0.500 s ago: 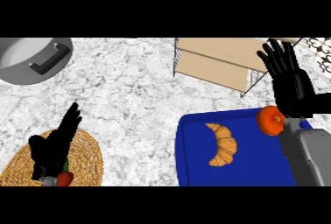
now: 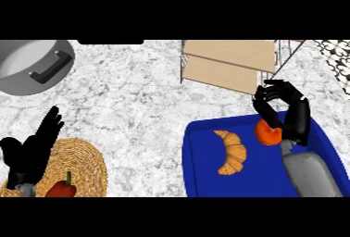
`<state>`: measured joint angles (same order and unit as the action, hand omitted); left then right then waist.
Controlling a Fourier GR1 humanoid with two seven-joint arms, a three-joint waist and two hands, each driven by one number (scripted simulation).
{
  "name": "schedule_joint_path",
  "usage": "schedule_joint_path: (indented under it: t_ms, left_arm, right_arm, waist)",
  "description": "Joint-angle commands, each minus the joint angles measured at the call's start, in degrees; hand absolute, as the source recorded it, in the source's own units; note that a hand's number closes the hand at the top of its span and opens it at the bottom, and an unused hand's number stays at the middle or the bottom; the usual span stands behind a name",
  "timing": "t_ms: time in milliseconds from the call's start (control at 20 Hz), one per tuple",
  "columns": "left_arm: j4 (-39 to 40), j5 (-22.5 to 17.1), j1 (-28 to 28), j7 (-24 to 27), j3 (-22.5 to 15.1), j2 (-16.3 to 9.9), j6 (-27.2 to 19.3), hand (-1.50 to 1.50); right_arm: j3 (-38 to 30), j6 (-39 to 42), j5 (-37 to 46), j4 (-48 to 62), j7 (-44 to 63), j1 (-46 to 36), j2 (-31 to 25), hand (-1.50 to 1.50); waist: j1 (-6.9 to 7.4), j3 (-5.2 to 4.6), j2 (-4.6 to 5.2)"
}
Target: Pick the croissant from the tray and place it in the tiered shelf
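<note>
A golden croissant (image 2: 232, 151) lies on the blue tray (image 2: 205, 176) at the lower right of the head view. My right hand (image 2: 282, 109) hovers over the tray's far right part, fingers curled downward and holding nothing, just above an orange fruit (image 2: 267, 133) and to the right of the croissant. The wooden tiered shelf (image 2: 226, 62) stands beyond the tray at the top right. My left hand (image 2: 34, 148) rests open at the lower left, fingers up.
A woven round mat (image 2: 85, 169) under the left hand carries a red pepper (image 2: 61, 189). A grey pot with a dark handle (image 2: 31, 65) sits at the top left. A white surface with a black pattern shows at the top right edge.
My right hand has come back from beside the shelf toward the tray and its fingers have curled downward. The left hand has moved to the left.
</note>
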<state>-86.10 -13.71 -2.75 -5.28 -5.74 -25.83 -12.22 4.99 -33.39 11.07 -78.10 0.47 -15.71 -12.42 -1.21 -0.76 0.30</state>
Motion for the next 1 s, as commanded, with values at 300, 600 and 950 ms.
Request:
schedule_joint_path:
  t_ms: [300,600,950]
  left_arm:
    - [3.99,-2.73,0.91,1.23,2.76,-1.24,4.41,0.00]
    - [3.63,-2.63,0.04,0.46,3.01,-2.08,4.67,0.00]
    - [4.52,-2.22,0.30,1.75,3.01,-1.34,4.53,0.00]
  right_arm:
    - [21.02,-29.06,28.93,3.47,20.51,7.34,12.24,-1.50]
    - [13.41,-18.71,47.13,10.15,33.27,9.37,12.37,-1.50]
    - [17.09,4.59,55.41,9.30,50.99,8.81,12.42,-1.50]
  waist:
    - [1.04,0.34,-0.69]
    - [-0.53,-0.06,-0.93]
    - [-0.08,-0.06,-0.80]
